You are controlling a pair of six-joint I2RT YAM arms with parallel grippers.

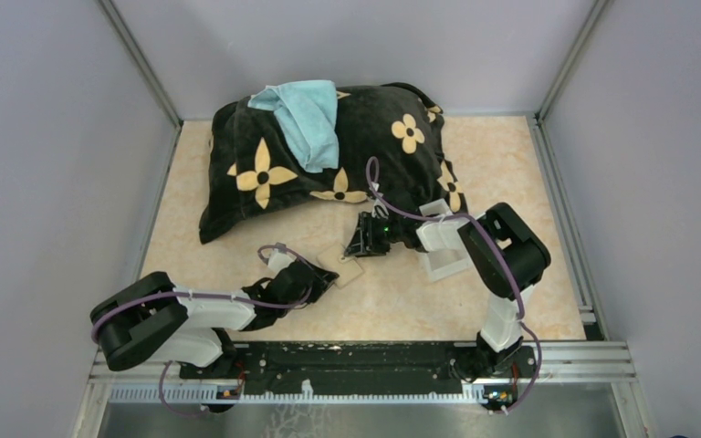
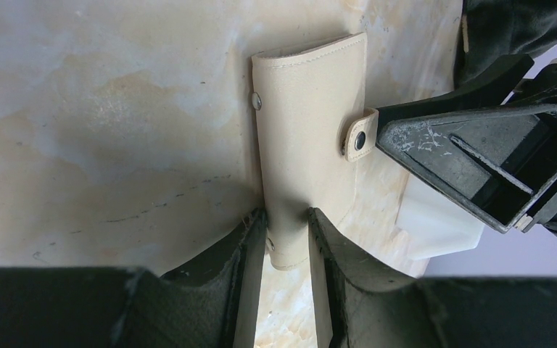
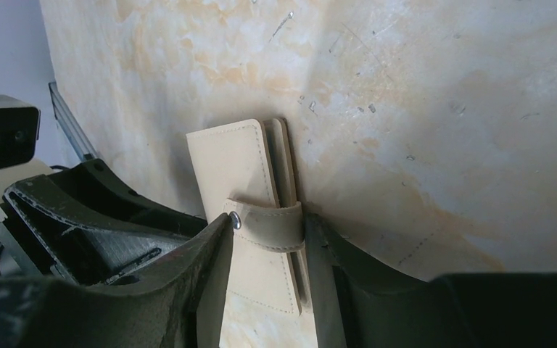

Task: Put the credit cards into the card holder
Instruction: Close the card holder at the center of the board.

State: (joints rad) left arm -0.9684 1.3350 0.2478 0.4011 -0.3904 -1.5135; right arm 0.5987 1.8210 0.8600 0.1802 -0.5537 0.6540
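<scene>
The tan card holder (image 1: 349, 267) lies folded on the marbled table between both grippers. In the left wrist view my left gripper (image 2: 288, 217) is shut on the near end of the card holder (image 2: 308, 109). In the right wrist view my right gripper (image 3: 268, 225) is part open across the card holder (image 3: 232, 159), with one finger against the snap tab (image 3: 275, 226) and the other against the wallet's edge. From above, the left gripper (image 1: 327, 274) and the right gripper (image 1: 362, 245) meet at the wallet. No credit cards show in any view.
A white tray (image 1: 445, 260) sits right of the wallet, under the right arm. A black pillow with yellow flowers (image 1: 329, 155) fills the back of the table, with a light blue cloth (image 1: 306, 114) on it. Grey walls close in both sides.
</scene>
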